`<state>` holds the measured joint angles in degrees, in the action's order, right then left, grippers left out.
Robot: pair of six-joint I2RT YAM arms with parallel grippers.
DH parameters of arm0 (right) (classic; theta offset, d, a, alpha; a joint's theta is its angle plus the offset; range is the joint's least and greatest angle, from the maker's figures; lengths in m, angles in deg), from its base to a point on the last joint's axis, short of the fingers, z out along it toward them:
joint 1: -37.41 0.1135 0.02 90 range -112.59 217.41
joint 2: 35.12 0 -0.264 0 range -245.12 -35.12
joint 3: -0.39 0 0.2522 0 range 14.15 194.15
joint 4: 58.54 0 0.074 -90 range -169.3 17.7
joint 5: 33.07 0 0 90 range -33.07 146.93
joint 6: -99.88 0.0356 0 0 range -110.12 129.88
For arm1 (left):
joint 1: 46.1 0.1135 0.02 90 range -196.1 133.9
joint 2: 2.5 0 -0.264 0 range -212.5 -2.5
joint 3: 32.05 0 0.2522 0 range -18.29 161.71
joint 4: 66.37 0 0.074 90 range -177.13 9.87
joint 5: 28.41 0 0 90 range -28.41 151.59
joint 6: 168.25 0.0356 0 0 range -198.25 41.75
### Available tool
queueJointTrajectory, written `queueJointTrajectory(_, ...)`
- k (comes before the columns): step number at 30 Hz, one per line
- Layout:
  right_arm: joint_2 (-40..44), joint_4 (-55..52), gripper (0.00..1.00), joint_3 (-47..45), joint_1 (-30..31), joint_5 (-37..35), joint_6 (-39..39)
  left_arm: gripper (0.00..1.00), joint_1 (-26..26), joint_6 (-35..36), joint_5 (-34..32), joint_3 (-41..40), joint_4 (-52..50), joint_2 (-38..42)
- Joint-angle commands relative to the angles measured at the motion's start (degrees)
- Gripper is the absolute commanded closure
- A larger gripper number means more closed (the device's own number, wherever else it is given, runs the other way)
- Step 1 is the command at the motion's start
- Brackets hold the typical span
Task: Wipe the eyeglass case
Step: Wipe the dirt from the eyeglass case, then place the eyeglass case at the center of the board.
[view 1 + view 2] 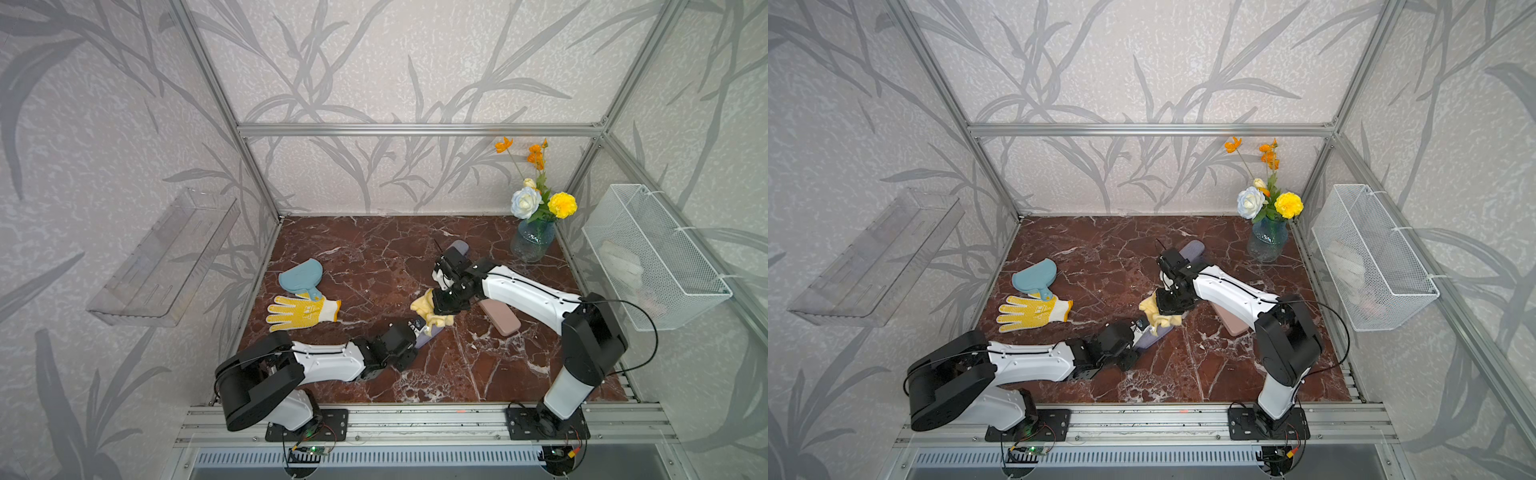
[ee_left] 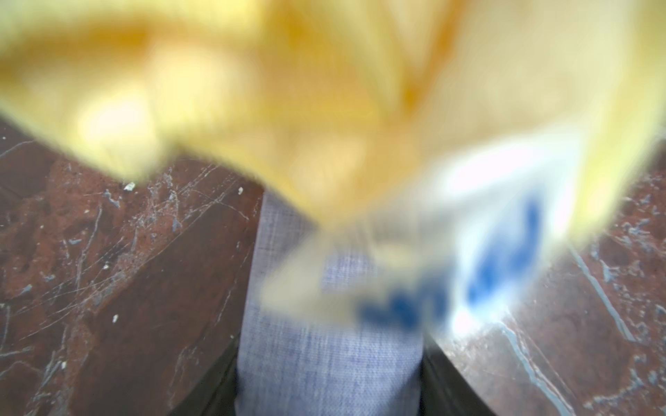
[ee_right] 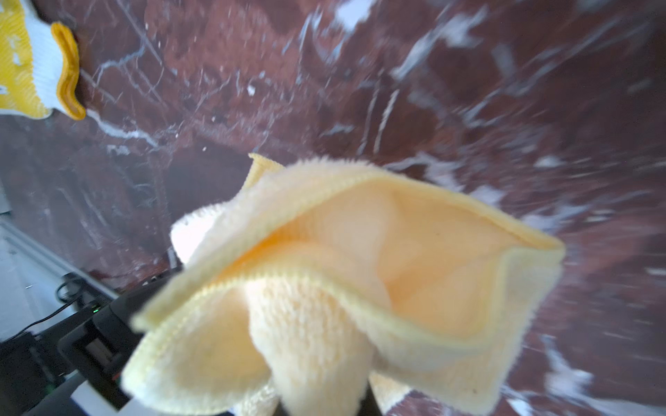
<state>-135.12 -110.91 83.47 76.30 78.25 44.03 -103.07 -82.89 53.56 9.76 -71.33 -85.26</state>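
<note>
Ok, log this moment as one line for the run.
step: wipe | left gripper: shut on grey-blue eyeglass case | right gripper: shut on yellow microfibre cloth | cloth: over case, contact unclear

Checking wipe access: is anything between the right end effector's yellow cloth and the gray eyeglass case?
Nothing visible. The yellow cloth, in the right end effector, hangs directly over the gray eyeglass case, clamped by the left end effector.

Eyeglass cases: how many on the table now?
3: held grey case under the yellow cloth; pink case partly under the right arm; far grey case behind its wrist. More may be hidden.
</note>
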Motion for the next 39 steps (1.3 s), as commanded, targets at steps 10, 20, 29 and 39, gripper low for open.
queueJointTrajectory(10,-4.21,-11.7,1.0,4.67,-8.52,-23.03,-12.21,0.94,-0.25,-0.67,-0.14,0.01,-0.44,2.69)
queueJointTrajectory(20,0.35,-10.35,1.0,0.21,-7.29,-12.12,-6.07,0.49,-0.21,-5.65,4.71,4.13,-9.95,4.69)
queueJointTrajectory(29,-6.76,-4.79,1.0,4.08,-4.12,-8.84,-1.94,0.26,-0.11,-5.05,10.8,10.96,-16.48,-0.95)
queueJointTrajectory(39,-17.18,-6.74,1.0,19.19,1.03,-9.95,-3.98,0.23,2.68,-6.86,15.61,14.65,-20.06,-1.85)
